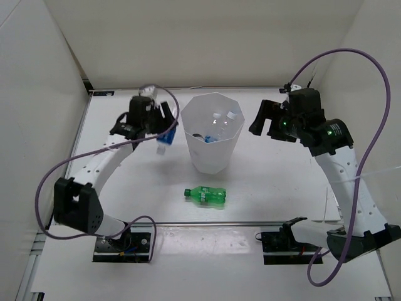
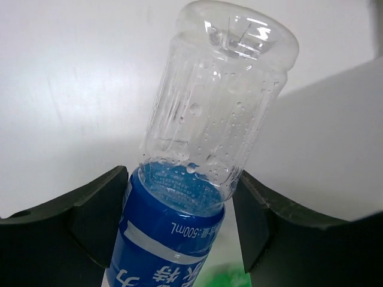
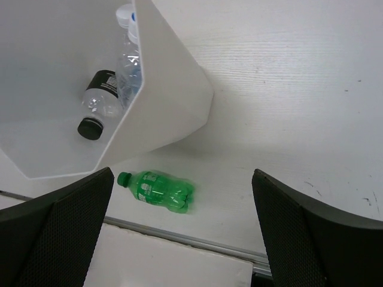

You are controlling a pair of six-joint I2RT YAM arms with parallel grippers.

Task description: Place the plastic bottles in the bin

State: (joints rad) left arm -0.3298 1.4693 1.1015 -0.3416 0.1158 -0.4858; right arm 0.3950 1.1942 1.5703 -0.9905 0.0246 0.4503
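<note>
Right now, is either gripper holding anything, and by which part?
The left gripper grips a clear bottle at its blue label, around mid-body. The right gripper is open and empty.

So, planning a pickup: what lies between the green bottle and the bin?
Nothing: bare table separates green bottle from bin, per right wrist view.

The clear blue-labelled plastic bottle is cut off below; the tall white translucent faceted bin is cropped top-left.

Left arm bent, left claw clamped on clear bottle, right claw raised, jaws wide apart
</note>
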